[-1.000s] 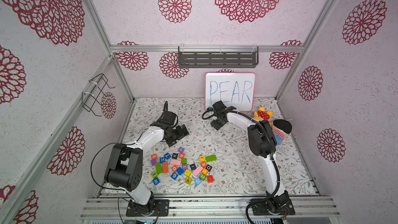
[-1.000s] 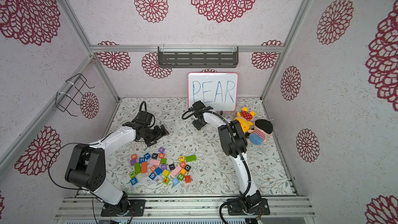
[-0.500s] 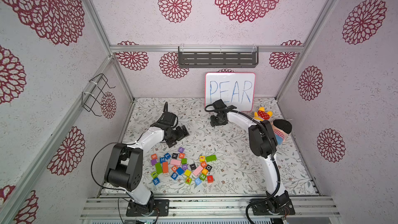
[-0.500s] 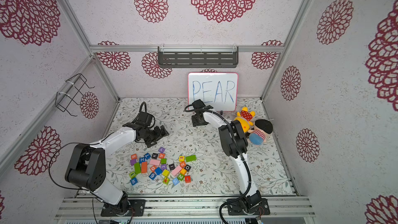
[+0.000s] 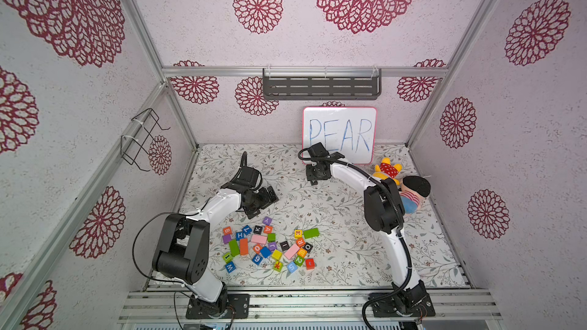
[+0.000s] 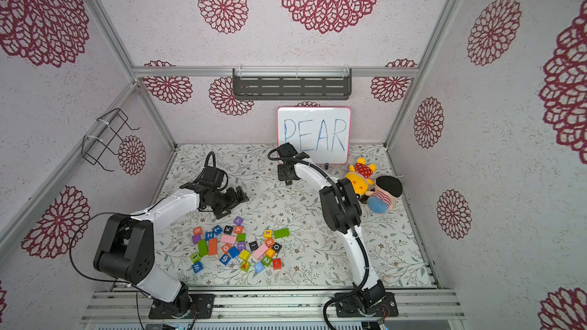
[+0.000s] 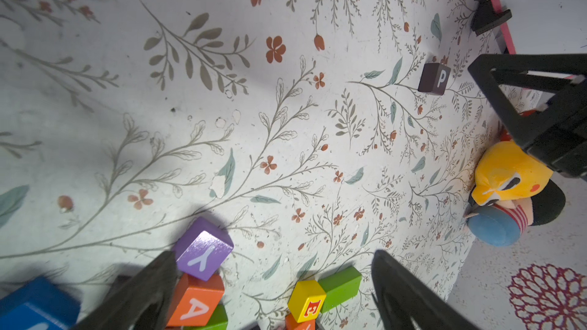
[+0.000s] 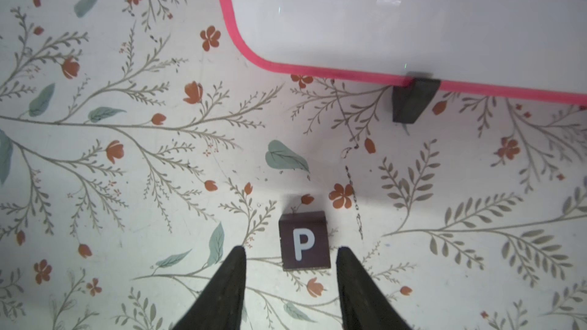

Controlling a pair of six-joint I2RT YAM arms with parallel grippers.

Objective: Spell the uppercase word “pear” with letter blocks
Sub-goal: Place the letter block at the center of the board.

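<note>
right arm (image 5: pixel 346 173) shifted | right fingers (image 8: pixel 349 280) apart, free of one P block (image 8: pixel 304 240) | left fingers (image 7: pixel 403 293) spread

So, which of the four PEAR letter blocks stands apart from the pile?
The black P block: it sits alone near the whiteboard, between the right gripper's fingertips. E, A and R lie in the pile.

Left gripper (image 7: pixel 270 293) jaws wide apart; right gripper (image 8: pixel 290 284) jaws parted, empty.

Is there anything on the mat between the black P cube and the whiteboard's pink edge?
No. In the right wrist view, only bare floral mat lies between the black P cube and the pink-edged whiteboard.
</note>
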